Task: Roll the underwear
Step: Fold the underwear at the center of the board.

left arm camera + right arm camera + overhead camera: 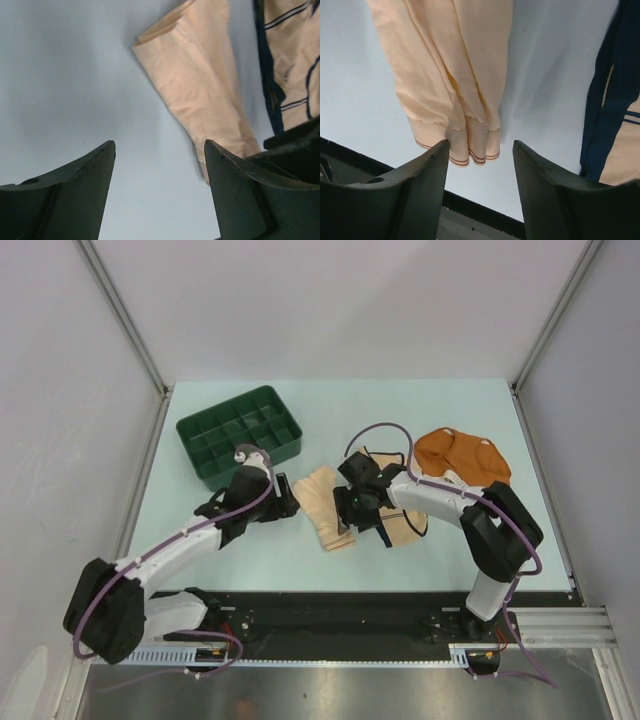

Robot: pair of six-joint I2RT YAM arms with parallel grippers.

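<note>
The peach underwear point(327, 508) is laid folded in a strip on the counter point(430, 410), between the left pincer point(160, 145) and right pincer point(481, 144), both spread wide with nothing gripped. Its hem should be pinched squarely, then rolled tight and even.

Readable text: none in any view.
Cream underwear point(295, 60): a tiny dark mark beside the stripes, too small to read as letters.

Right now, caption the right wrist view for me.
Open right gripper poised at the banded end of the folded peach underwear.
</note>
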